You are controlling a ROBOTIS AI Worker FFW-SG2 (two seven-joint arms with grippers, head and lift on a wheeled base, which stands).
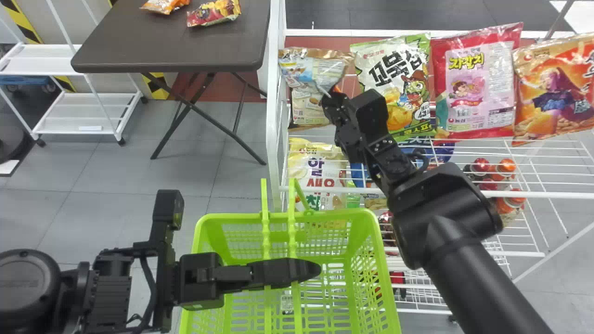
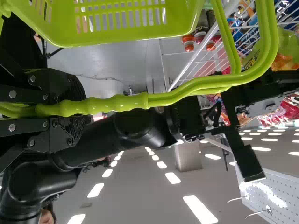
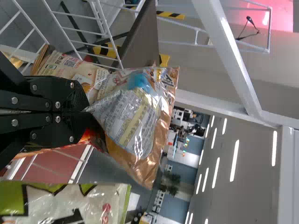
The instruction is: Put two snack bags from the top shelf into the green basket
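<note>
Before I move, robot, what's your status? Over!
Right claw shut on brown snack bag by top shelf. Left claw shut on handles of green basket. Handles cross basket opening, maybe in the way.

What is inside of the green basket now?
No snack bag is seen in the visible part of the green basket; its slatted bottom shows. The left hand and handles cover some of it, so what is beneath them I cannot tell.

In the head view, glossy, crinkled plastic film wraps the snack bags [image 1: 482, 83] at 2 o'clock, smooth, lightly shiny plastic forms the green basket [image 1: 334, 212] at 6, white-coated metal wire makes the rack [image 1: 557, 195] at 3, and the tabletop [image 1: 171, 41] between 10 and 11 looks smooth and matt.
</note>
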